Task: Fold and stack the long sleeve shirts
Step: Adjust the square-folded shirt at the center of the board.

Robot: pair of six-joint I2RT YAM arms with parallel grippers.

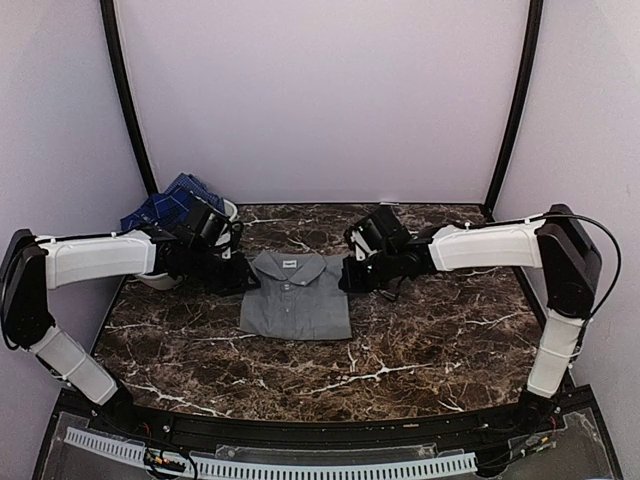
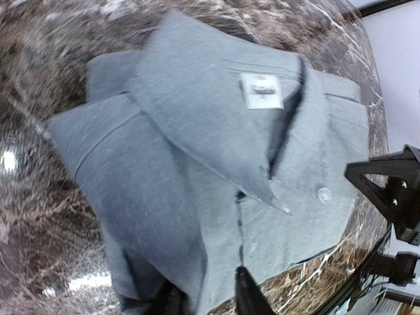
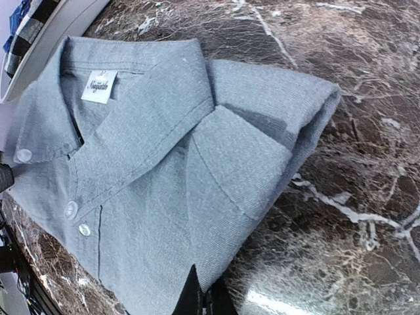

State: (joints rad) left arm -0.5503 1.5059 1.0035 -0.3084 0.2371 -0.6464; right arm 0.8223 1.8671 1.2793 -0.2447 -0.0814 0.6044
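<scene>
The grey long sleeve shirt [image 1: 297,300] lies folded at the middle of the table, collar toward the back, label showing. My left gripper [image 1: 232,275] sits at its left edge. In the left wrist view the gripper [image 2: 207,303] is partly open at a thick fold of the grey shirt [image 2: 216,164]. My right gripper [image 1: 350,275] sits at the shirt's right edge. In the right wrist view its fingers [image 3: 207,296] are pressed together, pinching the hem of the grey shirt [image 3: 151,177]. The dark blue plaid shirt [image 1: 165,207] is heaped at the back left.
A white basket [image 1: 157,282] holds the plaid shirt behind my left arm; its rim [image 3: 59,26] shows in the right wrist view. Dark marble table [image 1: 430,330] spreads to the front and right. Purple walls close in the back and both sides.
</scene>
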